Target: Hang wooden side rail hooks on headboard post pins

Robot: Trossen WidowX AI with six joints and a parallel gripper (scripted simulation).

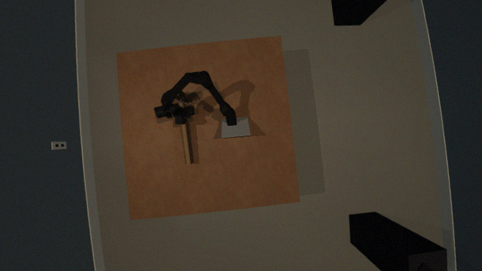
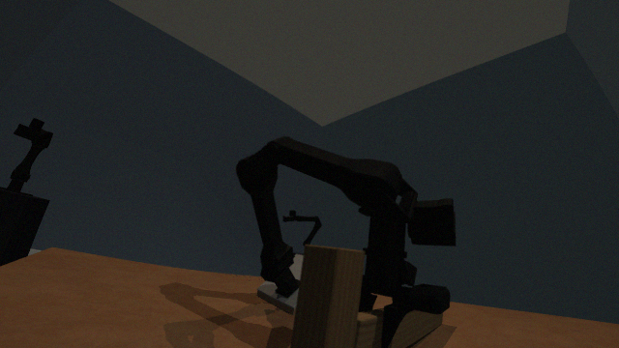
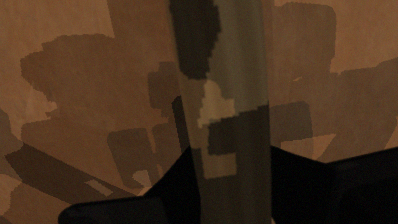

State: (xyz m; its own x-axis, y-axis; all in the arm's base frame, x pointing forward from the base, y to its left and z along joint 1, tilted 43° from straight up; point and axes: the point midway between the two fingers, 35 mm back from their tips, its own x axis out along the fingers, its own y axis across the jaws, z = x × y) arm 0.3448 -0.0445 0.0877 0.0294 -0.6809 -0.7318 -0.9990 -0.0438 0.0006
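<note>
Claw pinching the wooden rail, left of the worktop's middle in the top view.

The claw (image 1: 181, 120) (image 2: 389, 321) (image 3: 218, 145) is closed on the rail (image 1: 186, 144) (image 2: 422, 326) (image 3: 242, 75), which points from under it toward the lower edge of the worktop (image 1: 245, 169) (image 2: 97, 295) (image 3: 372, 22), nearer the lower left corner than the lower right. In the exterior view the post (image 2: 329, 295) stands upright just beside the rail's end; whether the hooks sit on the pins is hidden.
</note>
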